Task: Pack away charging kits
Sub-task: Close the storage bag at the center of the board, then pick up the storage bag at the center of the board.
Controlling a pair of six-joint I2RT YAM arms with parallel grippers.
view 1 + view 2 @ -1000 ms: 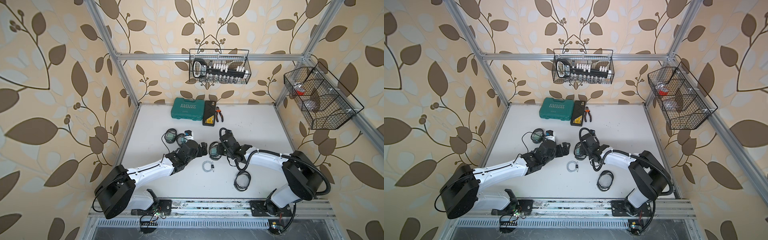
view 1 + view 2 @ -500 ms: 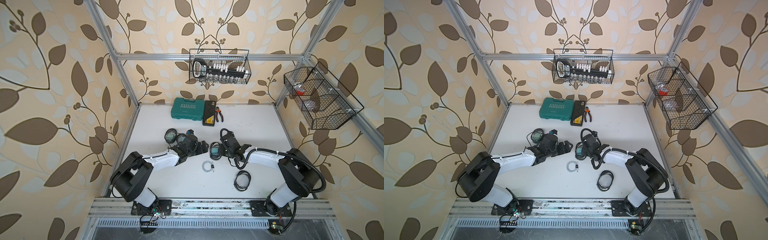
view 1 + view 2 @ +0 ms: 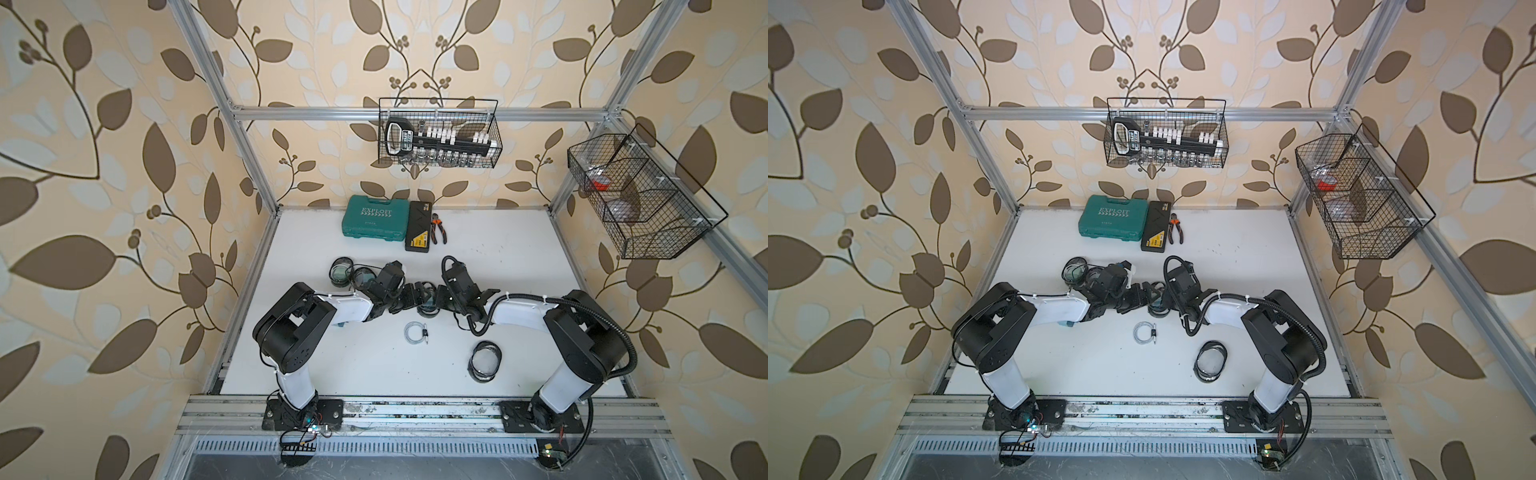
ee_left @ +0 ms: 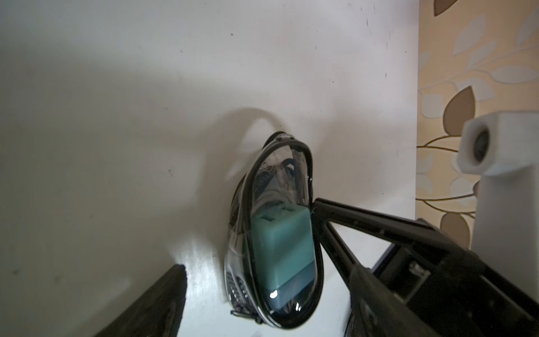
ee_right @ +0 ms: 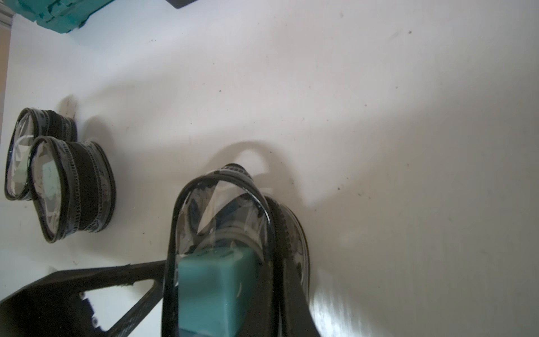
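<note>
Compared with a second ago, the left arm is reaching further in, its shoulder swung round, so the left claw (image 3: 417,294) is now sitting right at the clear zip pouch (image 4: 277,181) in the middle of the white surface (image 3: 519,257). The right claw (image 3: 441,296) is no longer parted and is pinching together on that pouch's black rim. That pinch is keeping the pouch steady as it lies flat, which is presenting it to the other arm. The left claw's fingers are standing apart, one on each side of the pouch, and by my judgement they are lining up to work the zip. Inside, the teal plug adapter (image 4: 280,248) is filling one end, with what seems to be a grey cable coil tucked behind it. Two packed pouches (image 5: 73,186) are waiting together beyond the left wrist, out of the working area. A loose coiled cable (image 3: 415,333) and an empty pouch (image 3: 484,360) are lying nearer the front, within reach for the next kit.
</note>
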